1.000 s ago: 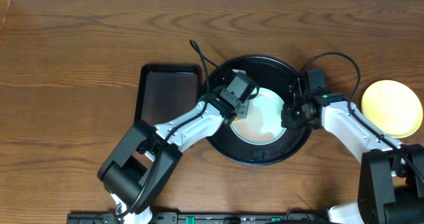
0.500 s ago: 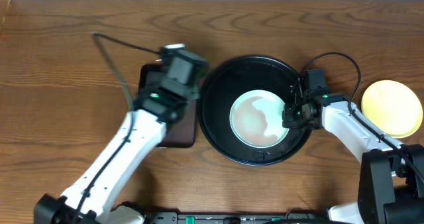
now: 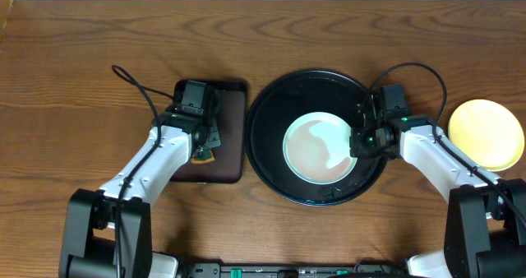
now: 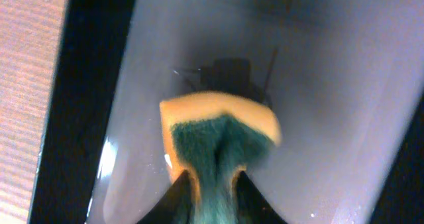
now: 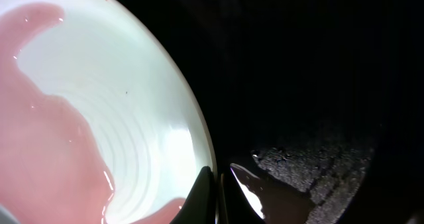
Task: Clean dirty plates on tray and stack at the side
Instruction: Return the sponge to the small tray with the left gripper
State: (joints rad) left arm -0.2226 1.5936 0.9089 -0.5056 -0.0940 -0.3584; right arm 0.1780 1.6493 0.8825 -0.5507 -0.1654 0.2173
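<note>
Sponge (image 4: 218,134), brown tray (image 3: 233,130) beside black tray (image 3: 267,142)

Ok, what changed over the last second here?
The left claw swung left off the mint plate in the black tray and now sits over the brown tray, with the sponge still between its fingers. The right claw stayed shut on the plate's right rim. The plate, the black tray and the yellow plate off to the right did not move.
</note>
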